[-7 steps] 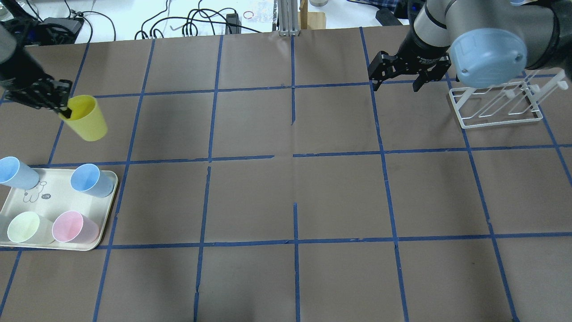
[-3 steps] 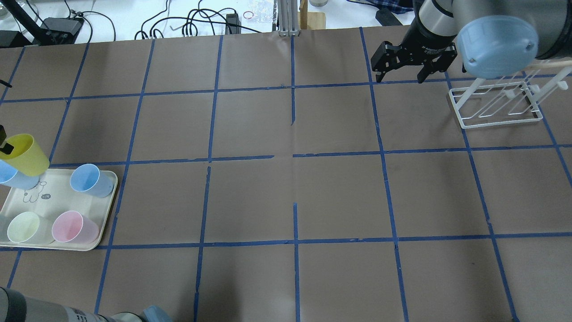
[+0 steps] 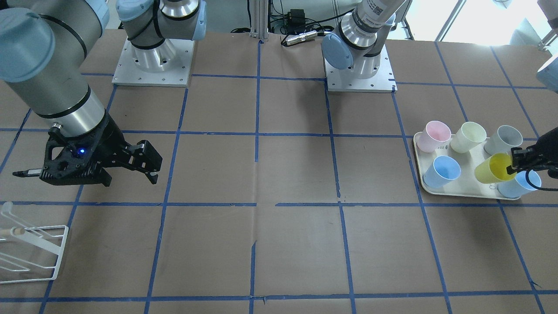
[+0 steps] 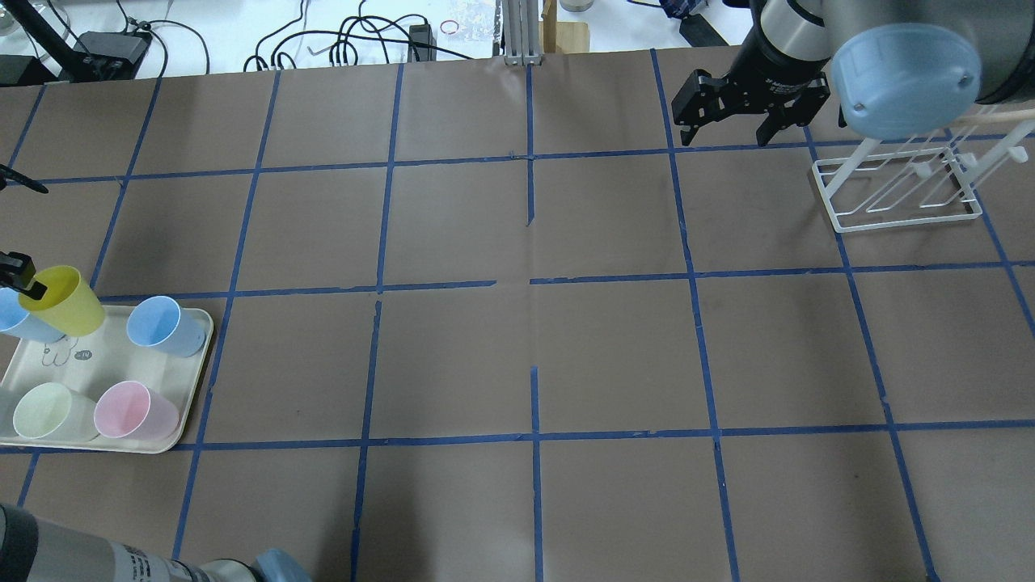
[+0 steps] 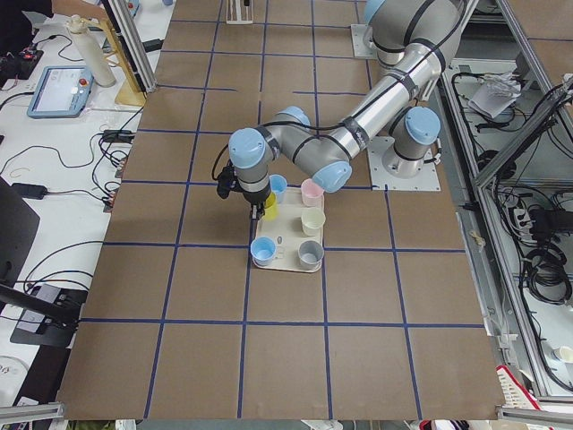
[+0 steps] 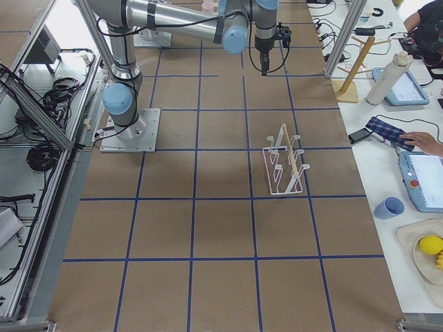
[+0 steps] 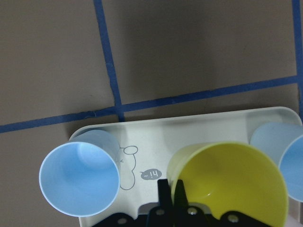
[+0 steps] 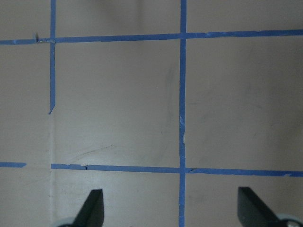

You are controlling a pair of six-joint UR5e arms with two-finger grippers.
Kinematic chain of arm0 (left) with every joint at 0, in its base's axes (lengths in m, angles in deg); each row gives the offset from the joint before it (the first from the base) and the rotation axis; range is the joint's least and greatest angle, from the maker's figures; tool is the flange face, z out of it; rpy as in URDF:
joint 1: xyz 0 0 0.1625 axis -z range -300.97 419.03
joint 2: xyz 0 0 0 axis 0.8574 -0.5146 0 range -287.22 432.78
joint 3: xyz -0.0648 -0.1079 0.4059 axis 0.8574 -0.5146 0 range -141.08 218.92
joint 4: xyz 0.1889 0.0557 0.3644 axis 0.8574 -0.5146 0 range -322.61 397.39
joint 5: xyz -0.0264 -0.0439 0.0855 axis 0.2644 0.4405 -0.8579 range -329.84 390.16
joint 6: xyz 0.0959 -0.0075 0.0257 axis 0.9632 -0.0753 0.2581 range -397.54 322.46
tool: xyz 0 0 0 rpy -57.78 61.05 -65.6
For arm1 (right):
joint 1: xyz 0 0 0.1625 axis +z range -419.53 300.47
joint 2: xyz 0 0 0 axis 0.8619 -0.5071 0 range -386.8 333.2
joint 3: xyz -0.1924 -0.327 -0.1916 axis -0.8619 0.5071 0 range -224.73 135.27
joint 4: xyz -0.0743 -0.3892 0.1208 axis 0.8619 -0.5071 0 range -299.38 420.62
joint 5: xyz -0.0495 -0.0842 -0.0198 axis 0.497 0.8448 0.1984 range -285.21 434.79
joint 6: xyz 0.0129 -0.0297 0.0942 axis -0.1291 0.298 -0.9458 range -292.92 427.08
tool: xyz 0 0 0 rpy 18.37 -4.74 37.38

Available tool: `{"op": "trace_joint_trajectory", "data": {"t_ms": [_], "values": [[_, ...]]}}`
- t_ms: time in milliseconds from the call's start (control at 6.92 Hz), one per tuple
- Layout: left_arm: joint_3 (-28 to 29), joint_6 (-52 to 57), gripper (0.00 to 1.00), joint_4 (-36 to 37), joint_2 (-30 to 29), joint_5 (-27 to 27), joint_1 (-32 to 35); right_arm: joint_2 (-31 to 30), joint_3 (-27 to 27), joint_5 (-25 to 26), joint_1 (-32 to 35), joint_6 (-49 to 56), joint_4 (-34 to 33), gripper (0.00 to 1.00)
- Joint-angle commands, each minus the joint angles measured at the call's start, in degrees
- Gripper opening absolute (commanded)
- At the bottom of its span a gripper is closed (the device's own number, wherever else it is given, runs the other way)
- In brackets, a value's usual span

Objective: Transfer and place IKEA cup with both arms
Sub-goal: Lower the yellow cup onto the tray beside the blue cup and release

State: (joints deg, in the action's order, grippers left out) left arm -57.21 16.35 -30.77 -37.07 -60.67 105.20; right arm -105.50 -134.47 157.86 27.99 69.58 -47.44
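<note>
Nearest the robot, on the counter's left side: tray (image 4: 194,380) with a pink cup (image 4: 129,410) and a cream cup (image 4: 44,411) in its near row. A blue cup (image 4: 162,325) stands in the far row.

Yellow cup (image 4: 63,301) is tilted over the tray's far row, just beside a second blue cup (image 4: 12,317). The left end effector (image 7: 172,196) is clamped narrow on its rim. Contact with the tray: cannot tell.

Farthest, on the right: right end effector (image 4: 724,139), spread wide, holding nothing, near a white wire rack (image 4: 897,212).

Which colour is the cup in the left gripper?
Bright yellow cup, clearest in the left wrist view.
</note>
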Motion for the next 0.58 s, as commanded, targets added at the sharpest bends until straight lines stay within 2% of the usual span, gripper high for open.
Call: {"op": "trace_joint_trajectory", "data": {"t_ms": [0, 434], "values": [[-2.73, 0.69, 0.0, 4.16, -1.16, 0.12, -0.47, -0.14, 0.0, -0.02, -0.16, 0.05, 1.44, 1.0], [-4.5, 0.6, 0.0, 6.46, -1.52, 2.23, -0.55, -0.14, 0.35, -0.02, -0.43, 0.05, 2.23, 1.0]]}}
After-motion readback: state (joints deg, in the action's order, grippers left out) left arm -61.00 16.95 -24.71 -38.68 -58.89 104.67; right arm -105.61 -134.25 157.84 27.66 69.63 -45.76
